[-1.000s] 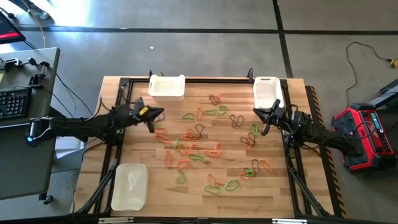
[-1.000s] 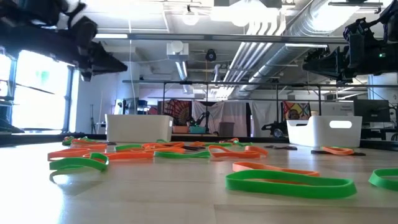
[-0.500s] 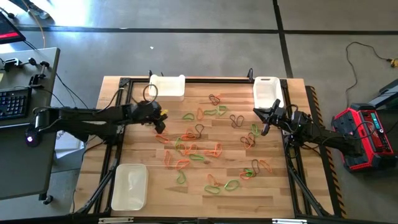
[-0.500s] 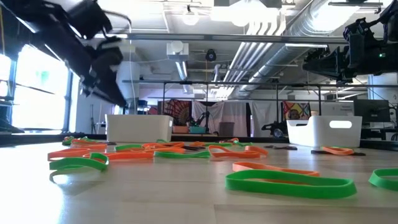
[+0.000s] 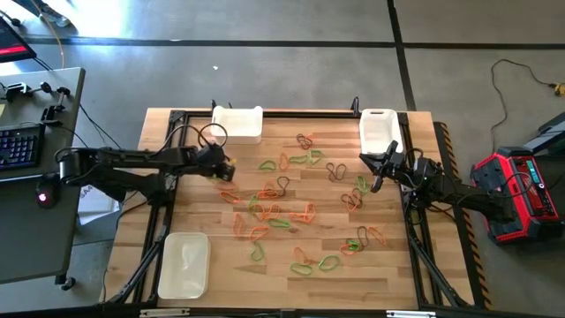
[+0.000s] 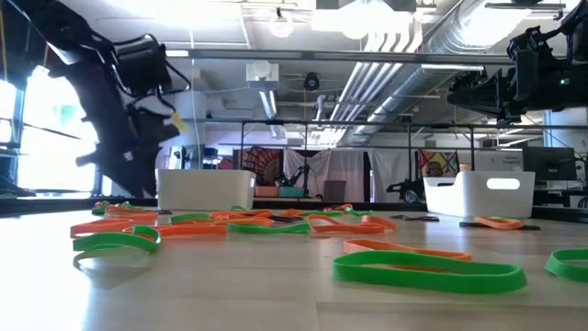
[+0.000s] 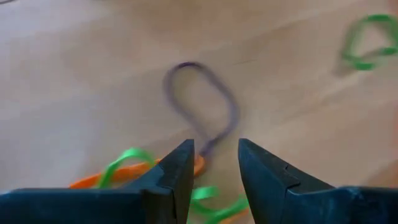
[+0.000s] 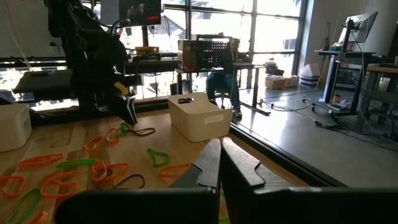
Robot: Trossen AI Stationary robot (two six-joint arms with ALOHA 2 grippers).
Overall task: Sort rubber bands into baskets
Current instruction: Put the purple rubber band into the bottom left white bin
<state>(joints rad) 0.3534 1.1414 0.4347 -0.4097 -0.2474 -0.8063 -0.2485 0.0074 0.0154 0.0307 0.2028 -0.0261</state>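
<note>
Many rubber bands [image 5: 282, 208] in green, orange and dark lie loose across the middle of the wooden table. Three white baskets stand on it: one at the far left [image 5: 237, 124], one at the far right [image 5: 378, 130], one at the near left [image 5: 184, 263]. My left gripper [image 5: 225, 170] hangs open and tipped down over the bands' left edge. In its wrist view a dark band [image 7: 202, 106] lies flat just beyond its fingertips [image 7: 214, 168], beside a green band [image 7: 127, 158]. My right gripper [image 5: 378, 177] is shut, raised at the right, near the far right basket.
A black metal frame [image 5: 291, 112] runs along the table's far edge and sides. In the low view green bands [image 6: 427, 269] and orange bands [image 6: 404, 248] lie close to the near edge. A desk with a keyboard [image 5: 19, 146] stands left of the table.
My left gripper has dropped toward the table. It has tipped from nearly level to pointing steeply down. The bands and baskets lie as before.
</note>
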